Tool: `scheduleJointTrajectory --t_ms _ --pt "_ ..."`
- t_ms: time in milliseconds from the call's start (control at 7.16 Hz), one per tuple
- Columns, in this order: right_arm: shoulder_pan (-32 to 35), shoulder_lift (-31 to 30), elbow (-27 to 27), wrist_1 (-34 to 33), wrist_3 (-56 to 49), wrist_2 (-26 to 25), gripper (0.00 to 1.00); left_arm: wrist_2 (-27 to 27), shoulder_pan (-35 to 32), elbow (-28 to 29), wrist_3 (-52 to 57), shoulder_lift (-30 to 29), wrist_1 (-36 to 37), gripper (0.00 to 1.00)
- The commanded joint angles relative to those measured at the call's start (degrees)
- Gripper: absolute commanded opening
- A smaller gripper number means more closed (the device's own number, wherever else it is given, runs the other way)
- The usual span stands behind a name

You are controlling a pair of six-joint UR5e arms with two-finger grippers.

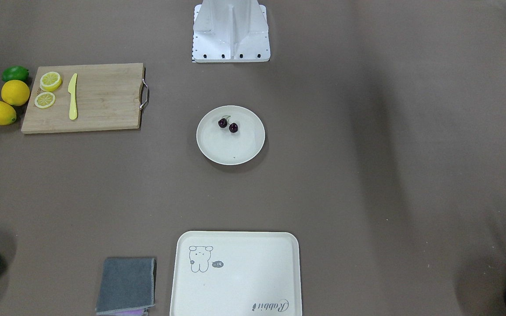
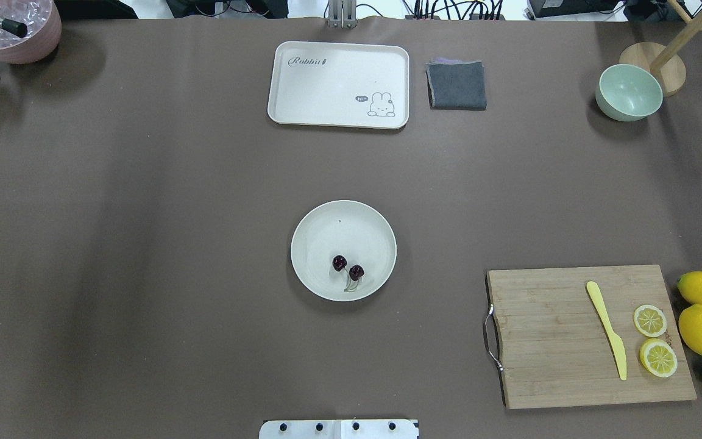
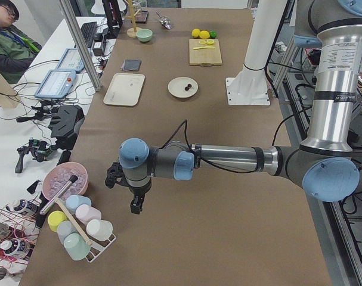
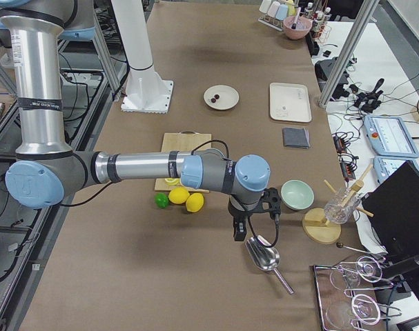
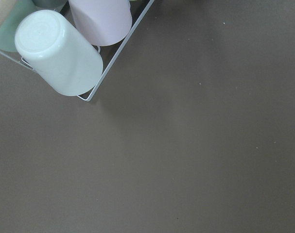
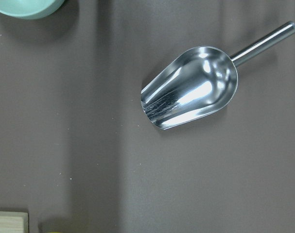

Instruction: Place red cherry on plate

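The cherry [image 2: 348, 269] lies on the plate [image 2: 326, 225], well apart from both claws. Your left claw [image 3: 136, 205] hangs over bare table just beside the cup rack [image 5: 60, 53]. Your right claw [image 4: 238, 231] hangs above the scoop [image 6: 191, 87]. You cannot tell from these views whether either claw is open or closed. The placing looks done, so leave the plate alone. If you park, lift straight up, clear of rack and scoop.
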Motion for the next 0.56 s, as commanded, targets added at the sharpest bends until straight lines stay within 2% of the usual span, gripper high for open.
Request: scheduleJointTrajectory --t_ms 0,419 --pt "0.02 0.2 0.8 -0.76 0.27 -0.04 1.0 0.1 0.0 -0.04 0.06 -0.09 -0.38 0.98" --pt "0.02 -0.15 0.63 -0.41 0.27 -0.13 1.0 0.1 -0.09 0.05 0.06 0.09 -1.17 0.98"
